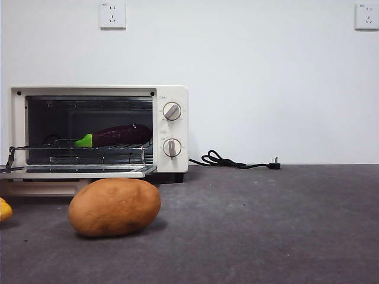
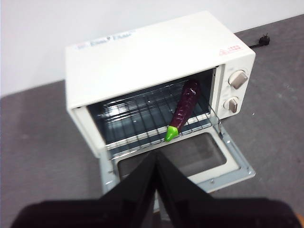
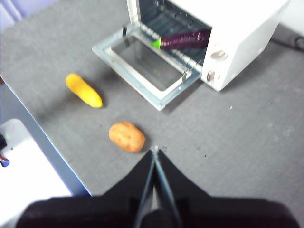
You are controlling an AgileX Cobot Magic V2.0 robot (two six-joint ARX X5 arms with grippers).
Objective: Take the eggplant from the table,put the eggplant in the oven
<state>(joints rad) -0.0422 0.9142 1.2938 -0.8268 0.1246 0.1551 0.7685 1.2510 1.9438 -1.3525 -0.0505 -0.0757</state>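
The eggplant (image 1: 115, 135) lies on the wire rack (image 2: 142, 114) inside the oven (image 1: 98, 131), centre-left of the front view, so the placing step looks done. Left gripper (image 2: 156, 161) hangs above the open door (image 2: 183, 159), fingers together, apart from the eggplant. Right gripper (image 3: 155, 154) waits over the desk (image 3: 228, 137), fingers together. Next, probably just retreat.

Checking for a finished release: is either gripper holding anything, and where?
Nothing is held. Left gripper and right gripper are both shut on nothing; the eggplant lies on the oven rack.
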